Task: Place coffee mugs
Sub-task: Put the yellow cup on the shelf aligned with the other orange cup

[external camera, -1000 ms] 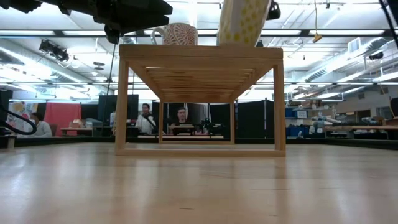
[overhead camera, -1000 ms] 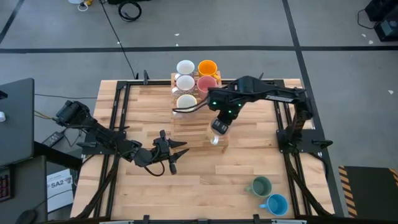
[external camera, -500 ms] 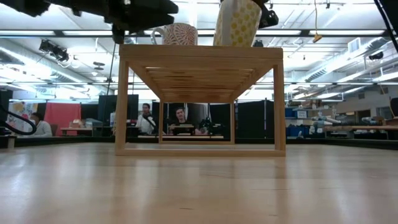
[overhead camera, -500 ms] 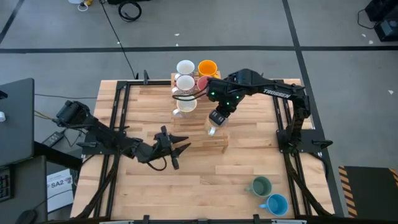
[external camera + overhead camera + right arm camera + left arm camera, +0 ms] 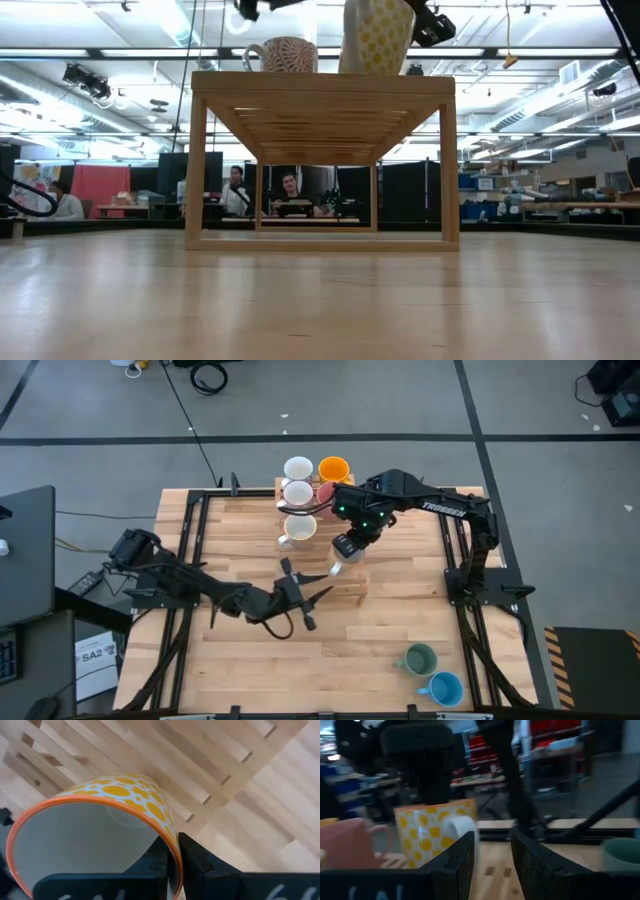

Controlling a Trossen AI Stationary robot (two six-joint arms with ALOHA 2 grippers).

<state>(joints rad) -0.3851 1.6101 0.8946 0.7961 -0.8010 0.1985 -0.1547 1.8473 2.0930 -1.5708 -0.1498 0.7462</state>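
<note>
1. Right gripper (image 5: pixel 343 556) hangs over the wooden rack (image 5: pixel 300 575), jaws clenched on the rim of the yellow-dotted mug (image 5: pixel 95 835). In the right wrist view one finger sits inside the rim and one outside.
2. In the low view the dotted mug (image 5: pixel 378 35) shows at the rack's top edge; whether its base touches the slats I cannot tell.
3. On the rack already: three white mugs (image 5: pixel 298 494) in a row, an orange mug (image 5: pixel 333 468), and a pink mug (image 5: pixel 345 851) partly hidden by the arm from above. A patterned one (image 5: pixel 285 54) shows in the low view.
4. Green mug (image 5: pixel 418 658) and blue mug (image 5: pixel 446 687) stand touching on the table near the front right corner, not yet placed.
5. Left gripper (image 5: pixel 305 603) is raised by the rack's front edge, fingers spread, holding nothing.
6. Risks, judged:
   - A rim pinch on one wall is a thin hold; a tilt could let the mug swing or slip.
   - Release above the slats could tip it off the rack's edge.
   - The left gripper is near; the arms could clash.
</note>
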